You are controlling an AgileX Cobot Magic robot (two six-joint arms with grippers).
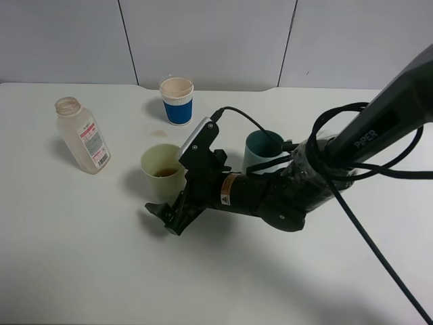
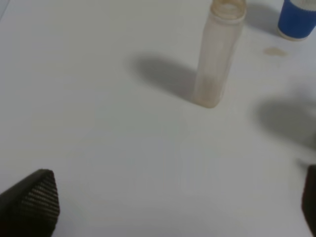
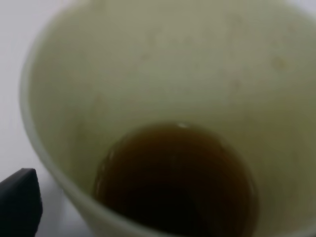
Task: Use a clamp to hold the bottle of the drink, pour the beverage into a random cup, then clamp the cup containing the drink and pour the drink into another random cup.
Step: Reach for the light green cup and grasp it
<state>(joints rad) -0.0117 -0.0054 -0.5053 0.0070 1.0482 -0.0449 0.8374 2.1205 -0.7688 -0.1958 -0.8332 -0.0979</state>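
Stretching low, right end effector (image 1: 168, 218) near tumbler (image 1: 155, 164)

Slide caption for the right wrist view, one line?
Looking down into the pale yellow-green cup, a shallow pool of brown tea at its bottom, white table beyond the rim.

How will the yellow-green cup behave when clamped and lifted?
The yellow-green cup looks thin plastic, so it may flex under a hard squeeze. Its smooth tapered wall could slip. Only a shallow pool of beverage sits low, so it is probably light.
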